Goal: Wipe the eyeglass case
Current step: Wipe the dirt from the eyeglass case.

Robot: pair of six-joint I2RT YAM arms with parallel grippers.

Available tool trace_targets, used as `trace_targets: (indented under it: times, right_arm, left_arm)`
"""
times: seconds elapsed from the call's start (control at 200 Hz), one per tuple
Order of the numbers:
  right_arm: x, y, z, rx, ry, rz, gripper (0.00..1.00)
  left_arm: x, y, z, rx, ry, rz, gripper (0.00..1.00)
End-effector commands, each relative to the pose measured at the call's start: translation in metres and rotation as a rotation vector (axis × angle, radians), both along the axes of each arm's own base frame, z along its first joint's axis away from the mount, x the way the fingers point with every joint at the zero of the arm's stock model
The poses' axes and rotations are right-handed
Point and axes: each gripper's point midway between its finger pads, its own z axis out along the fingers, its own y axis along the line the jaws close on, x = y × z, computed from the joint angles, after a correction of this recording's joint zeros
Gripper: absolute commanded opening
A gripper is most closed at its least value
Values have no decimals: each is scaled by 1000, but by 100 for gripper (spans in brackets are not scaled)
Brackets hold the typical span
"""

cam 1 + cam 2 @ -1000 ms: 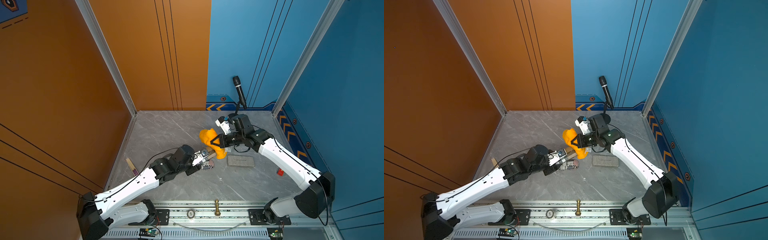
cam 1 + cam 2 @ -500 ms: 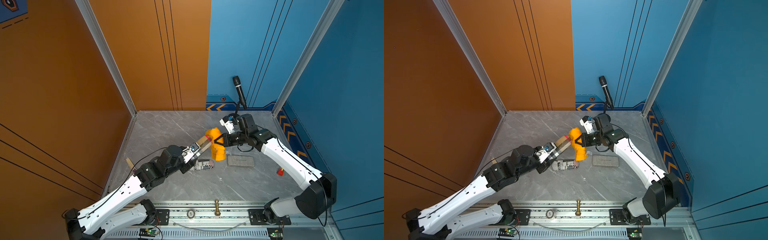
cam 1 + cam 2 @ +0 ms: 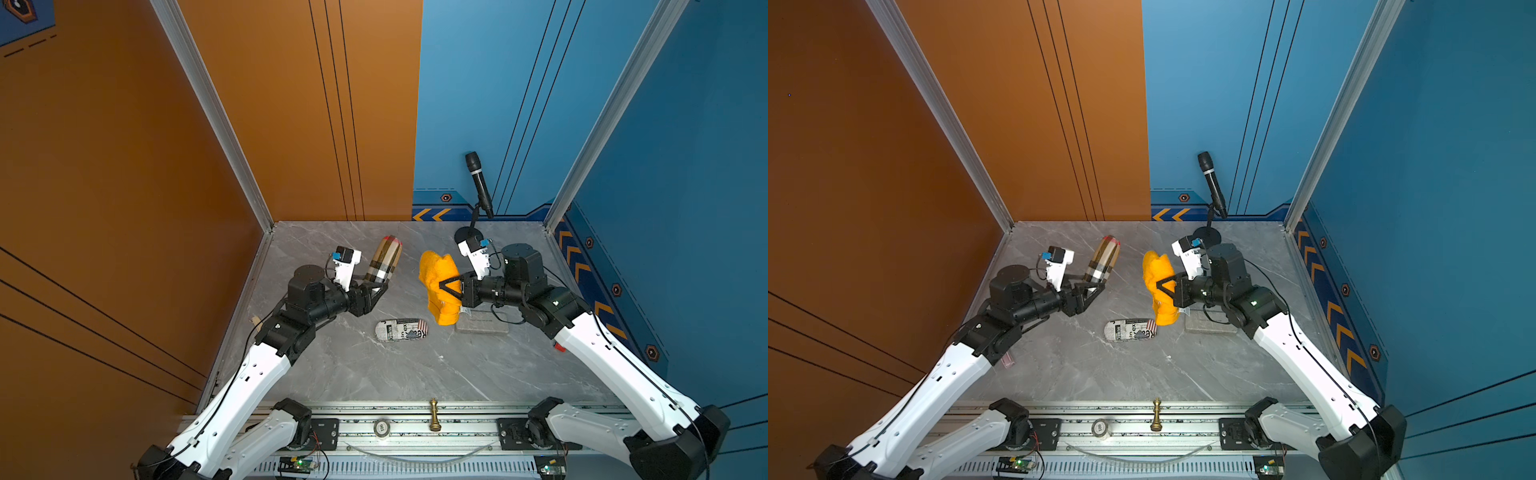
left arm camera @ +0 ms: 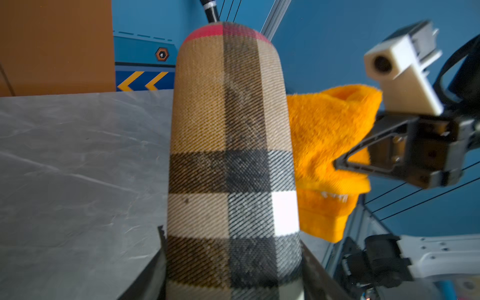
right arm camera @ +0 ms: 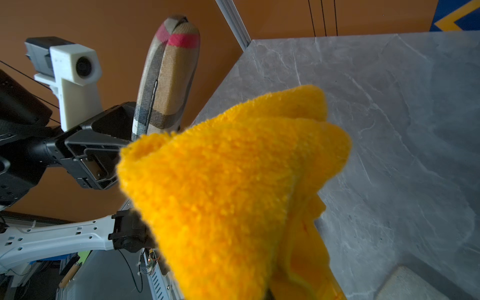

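A plaid eyeglass case [image 3: 384, 259] [image 3: 1104, 259], beige and black with a red band at its tip, is held in the air over the left half of the table. My left gripper [image 3: 375, 284] [image 3: 1093, 286] is shut on its lower end [image 4: 228, 155]. A fluffy orange cloth [image 3: 432, 266] [image 3: 1156, 266] [image 5: 233, 181] hangs bunched from my right gripper [image 3: 442, 286] [image 3: 1160, 286], which is shut on it. In both top views a gap shows between cloth and case [image 5: 168, 78]. The right wrist view shows only cloth where the right jaws are.
A second case with newspaper print [image 3: 401, 330] [image 3: 1130, 329] lies on the grey marble table [image 3: 374, 374]. A grey block [image 3: 482, 326] lies under the right arm. A microphone on a stand [image 3: 478, 183] is at the back. A brass chess piece [image 3: 434, 415] and a tape roll [image 3: 381, 428] sit on the front rail.
Cloth and case were together at the table's middle. My left arm has since drawn back left with the case, its tip swinging toward the back. The cloth now hangs apart from it.
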Motion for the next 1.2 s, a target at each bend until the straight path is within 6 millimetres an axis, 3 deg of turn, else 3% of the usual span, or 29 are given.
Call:
trace_targets:
  times: [0.0,0.165,0.375,0.501,0.591,0.686,0.786,0.866,1.011,1.196]
  right_arm:
    - [-11,18,44,86,-196,27,0]
    - [-41,52,76,166,-378,129,0]
    - [-33,75,107,244,-450,167,0]
    - [0,60,117,242,-467,93,0]
    - [27,34,139,314,-461,25,0]
    - [30,29,156,300,-484,28,0]
    - [20,29,162,283,-507,50,0]
    - [6,34,155,271,-497,83,0]
    - [-32,51,111,195,-454,155,0]
    - [-56,62,62,143,-384,194,0]
  left_arm:
    - [-36,-24,73,-342,-5,-275,40]
    - [-54,-41,86,-416,100,-401,40]
    - [-77,-67,87,-435,165,-512,40]
    - [-90,-77,89,-436,180,-573,40]
    - [-91,-77,87,-439,201,-574,40]
    - [-88,-76,82,-433,217,-554,40]
    - [-86,-73,79,-425,220,-529,40]
    - [-83,-69,79,-423,214,-508,40]
    - [-75,-63,83,-433,197,-478,40]
    - [-59,-61,84,-436,207,-444,39]
